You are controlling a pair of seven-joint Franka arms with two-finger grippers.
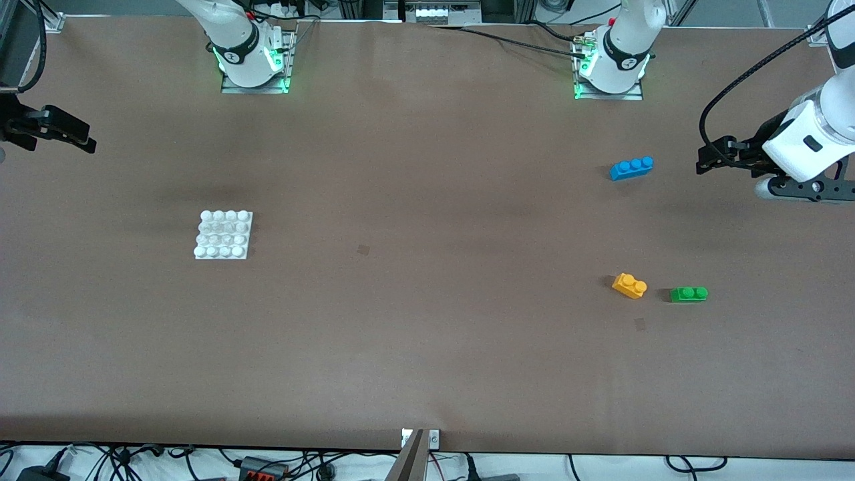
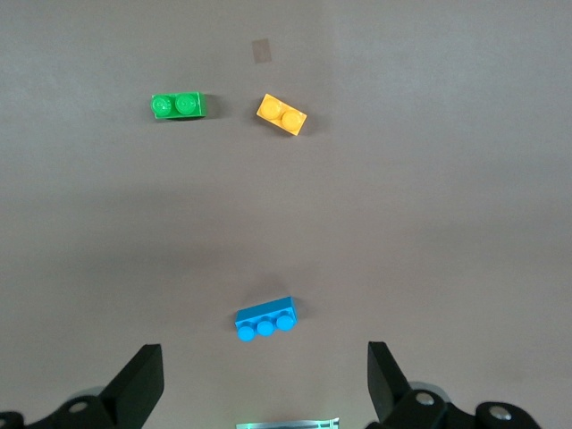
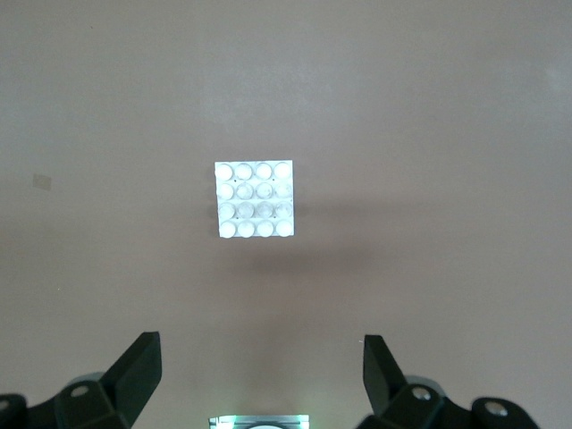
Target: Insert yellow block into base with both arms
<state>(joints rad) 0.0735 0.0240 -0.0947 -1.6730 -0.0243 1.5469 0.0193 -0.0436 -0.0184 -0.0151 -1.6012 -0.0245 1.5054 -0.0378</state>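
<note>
The yellow block [image 1: 630,285] lies on the brown table toward the left arm's end, beside the green brick; it also shows in the left wrist view [image 2: 281,114]. The white studded base [image 1: 224,234] lies flat toward the right arm's end and shows in the right wrist view [image 3: 254,198]. My left gripper [image 1: 703,164] hangs open and empty in the air over the table's left-arm end, its fingertips [image 2: 143,380] wide apart. My right gripper [image 1: 87,141] hangs open and empty over the table's right-arm end, its fingertips [image 3: 138,366] wide apart. Neither touches anything.
A green two-stud brick [image 1: 689,294] lies beside the yellow block. A blue three-stud brick [image 1: 631,168] lies farther from the front camera, closer to the left arm's base [image 1: 611,70]. The right arm's base [image 1: 254,60] stands at the table's top edge.
</note>
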